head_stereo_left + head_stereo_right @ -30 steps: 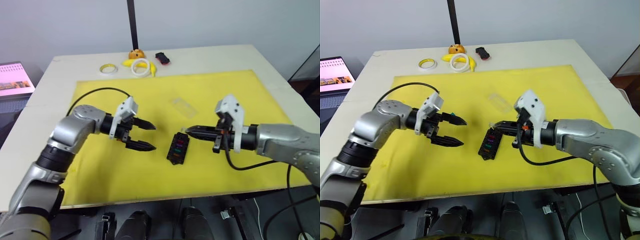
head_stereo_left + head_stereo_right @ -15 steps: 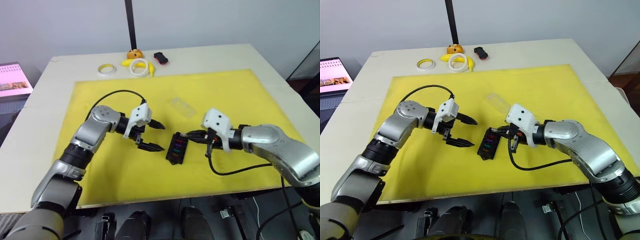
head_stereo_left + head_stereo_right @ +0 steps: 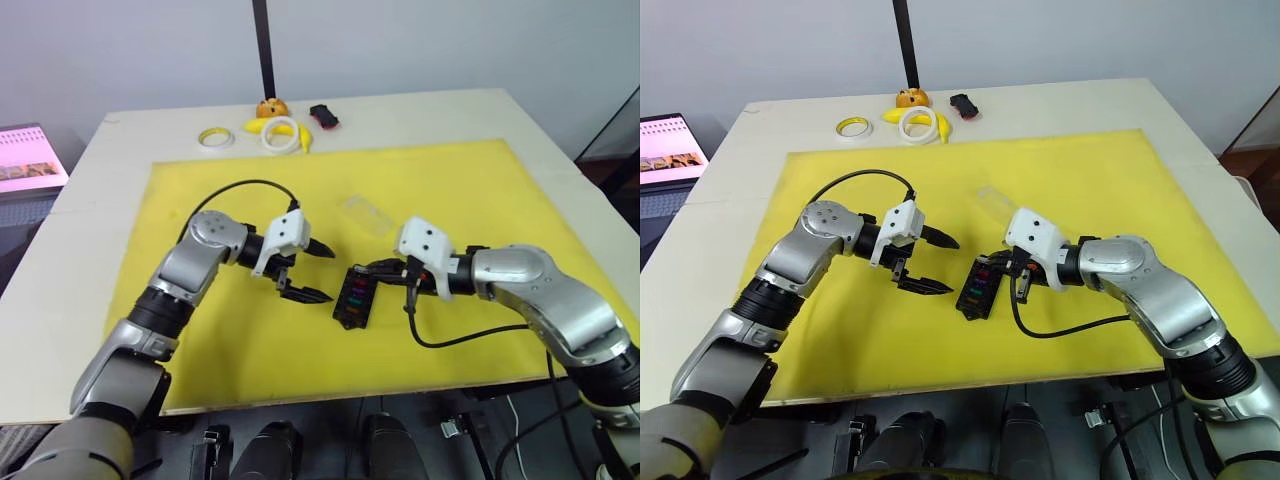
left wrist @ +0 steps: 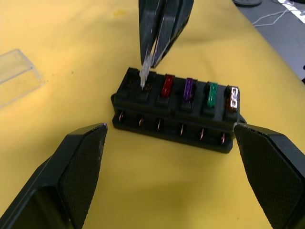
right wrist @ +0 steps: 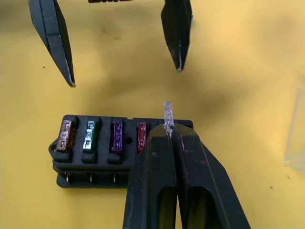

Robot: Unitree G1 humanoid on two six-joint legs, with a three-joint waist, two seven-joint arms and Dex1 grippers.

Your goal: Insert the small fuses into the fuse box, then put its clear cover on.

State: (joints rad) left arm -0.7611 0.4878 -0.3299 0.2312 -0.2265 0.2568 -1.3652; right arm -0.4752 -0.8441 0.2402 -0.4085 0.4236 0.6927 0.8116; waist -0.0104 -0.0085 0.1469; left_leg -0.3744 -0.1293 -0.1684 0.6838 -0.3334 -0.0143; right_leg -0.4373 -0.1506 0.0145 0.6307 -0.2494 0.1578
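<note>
Both grippers have closed in on the fuse box since a second ago. Right gripper, at the box's 3 o'clock, pinches a clear fuse with its blades at the second slot from one end; red, purple, green and brownish fuses fill the row beside it. Left gripper hangs spread wide at 9 o'clock (holding nothing). Cover lies on the mat at 12 o'clock.

We seem to be in a lab or test room; a pale worktable carries a yellow mat against a bare grey-white wall. A laptop sits open to one side; tape rings lie near a black pole.
</note>
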